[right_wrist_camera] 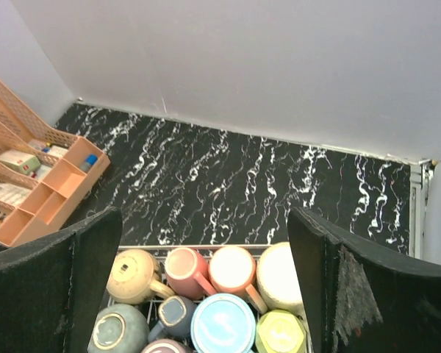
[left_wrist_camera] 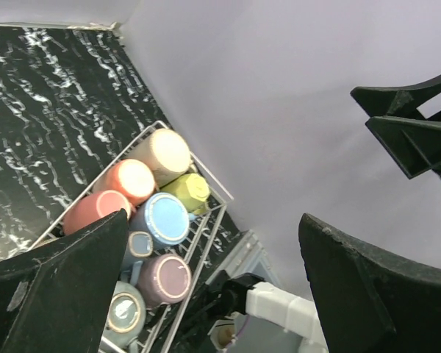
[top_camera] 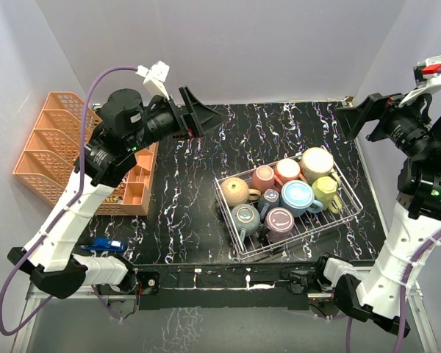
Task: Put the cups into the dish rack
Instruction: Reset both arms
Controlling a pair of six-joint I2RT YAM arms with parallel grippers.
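Note:
The white wire dish rack [top_camera: 350,211] sits right of centre on the black marbled table. Several cups stand upside down in it: tan [top_camera: 234,191], pink [top_camera: 263,177], peach [top_camera: 287,170], pale yellow [top_camera: 317,163], green [top_camera: 325,190], blue [top_camera: 297,196], small grey [top_camera: 270,198], grey-teal [top_camera: 245,218], mauve [top_camera: 279,220]. My left gripper [top_camera: 208,118] is open and empty, raised high to the rack's left. My right gripper [top_camera: 357,115] is open and empty, raised above the rack's far right. The right wrist view looks down on the cups [right_wrist_camera: 222,323] between open fingers [right_wrist_camera: 367,294].
An orange tiered organizer [top_camera: 59,147] with small items stands at the left edge and also shows in the right wrist view [right_wrist_camera: 37,184]. Grey walls close the back and both sides. The arm bases sit along the near edge.

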